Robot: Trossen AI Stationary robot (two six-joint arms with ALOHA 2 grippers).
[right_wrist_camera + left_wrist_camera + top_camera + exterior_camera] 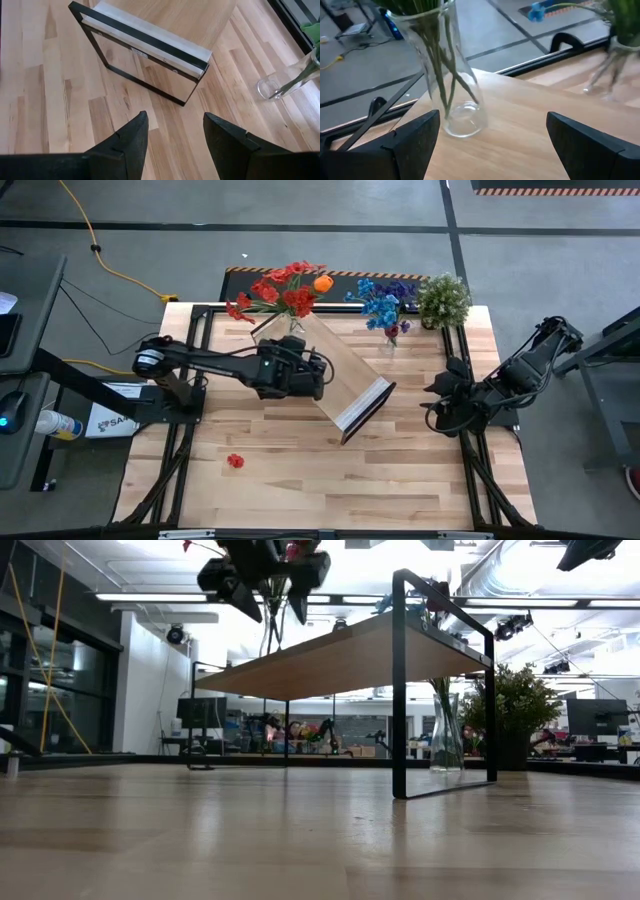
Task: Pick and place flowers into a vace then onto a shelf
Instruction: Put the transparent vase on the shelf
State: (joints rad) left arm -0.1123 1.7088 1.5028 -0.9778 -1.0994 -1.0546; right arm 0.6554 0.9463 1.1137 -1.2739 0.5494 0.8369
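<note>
The vase [452, 75] of red and orange flowers [283, 292] stands on the shelf [335, 375], at its far end. Clear glass, likely slick, breakable and top-heavy under the blooms; a grip low on the body, square across it, looks safest. The left hand [490, 145] hangs just before it, fingers wide apart and empty. The right hand [175, 137] waits at the worktop's [300, 480] right edge, half open, holding nothing. 1 loose red bloom [235, 461] lies on the smooth planks. Behind is a bright workshop.
</note>
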